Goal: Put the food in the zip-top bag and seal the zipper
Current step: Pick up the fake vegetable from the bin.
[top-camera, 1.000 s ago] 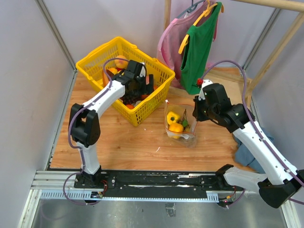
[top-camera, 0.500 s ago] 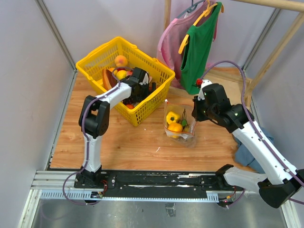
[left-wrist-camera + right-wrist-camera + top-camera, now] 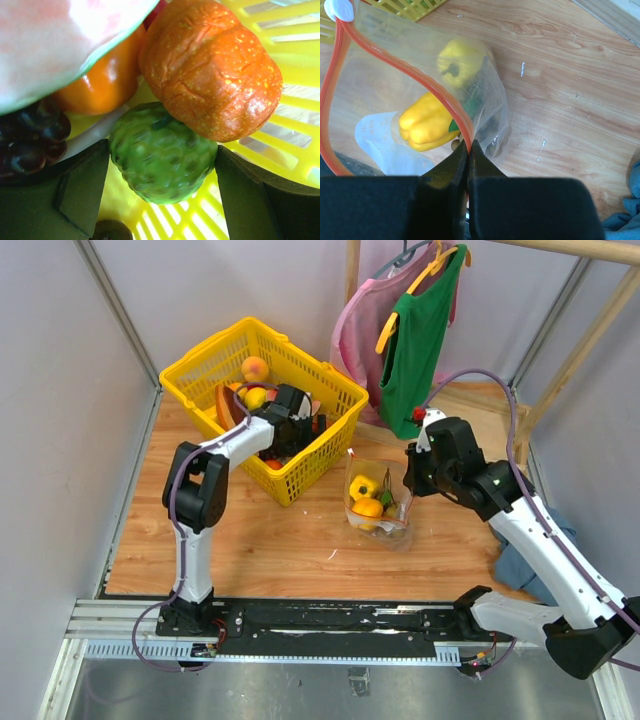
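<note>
My left gripper (image 3: pixel 290 425) is down inside the yellow mesh basket (image 3: pixel 215 355). In the left wrist view it is open (image 3: pixel 162 192), with one jaw on each side of the green bumpy ball (image 3: pixel 160 155), close against it. An orange bumpy fruit (image 3: pixel 210 70), an orange pepper (image 3: pixel 100 82) and dark grapes (image 3: pixel 30 140) lie around the ball. My right gripper (image 3: pixel 469 142) is shut on the zipper (image 3: pixel 436 92) and holds the zip-top bag (image 3: pixel 378 502) open and upright. Inside are two yellow peppers (image 3: pixel 427 125) and something green (image 3: pixel 370 508).
A peach (image 3: pixel 254 368) and other toy food lie in the basket's far part. Green and pink garments (image 3: pixel 420 330) hang on a wooden rack at the back right. A blue cloth (image 3: pixel 525 560) lies at the right edge under my right arm.
My left arm has folded and lowered its gripper deeper into the basket, over the green ball. My right gripper and the bag have stayed in place.
</note>
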Motion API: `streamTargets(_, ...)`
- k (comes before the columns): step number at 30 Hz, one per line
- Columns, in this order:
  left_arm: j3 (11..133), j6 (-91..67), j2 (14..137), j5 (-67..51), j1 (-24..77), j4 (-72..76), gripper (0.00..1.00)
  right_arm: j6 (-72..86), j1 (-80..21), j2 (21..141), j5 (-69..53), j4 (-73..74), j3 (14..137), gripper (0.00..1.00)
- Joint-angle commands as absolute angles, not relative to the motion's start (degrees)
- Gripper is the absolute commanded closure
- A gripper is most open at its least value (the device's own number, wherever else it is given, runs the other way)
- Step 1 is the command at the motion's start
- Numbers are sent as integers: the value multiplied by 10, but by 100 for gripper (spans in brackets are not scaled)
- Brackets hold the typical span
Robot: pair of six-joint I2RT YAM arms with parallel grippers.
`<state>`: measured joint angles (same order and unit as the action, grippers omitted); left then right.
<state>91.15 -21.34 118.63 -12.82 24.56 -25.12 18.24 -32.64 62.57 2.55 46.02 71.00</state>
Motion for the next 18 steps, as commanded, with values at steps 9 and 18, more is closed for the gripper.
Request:
streamTargets(9, 885, -202, 1074, -17, 256, -310, 64, 180, -336, 617, 21, 448, 705, 98)
streamTargets(18, 861, -206, 973, 5, 257, -290, 71, 180, -336, 622, 16, 446, 710, 99)
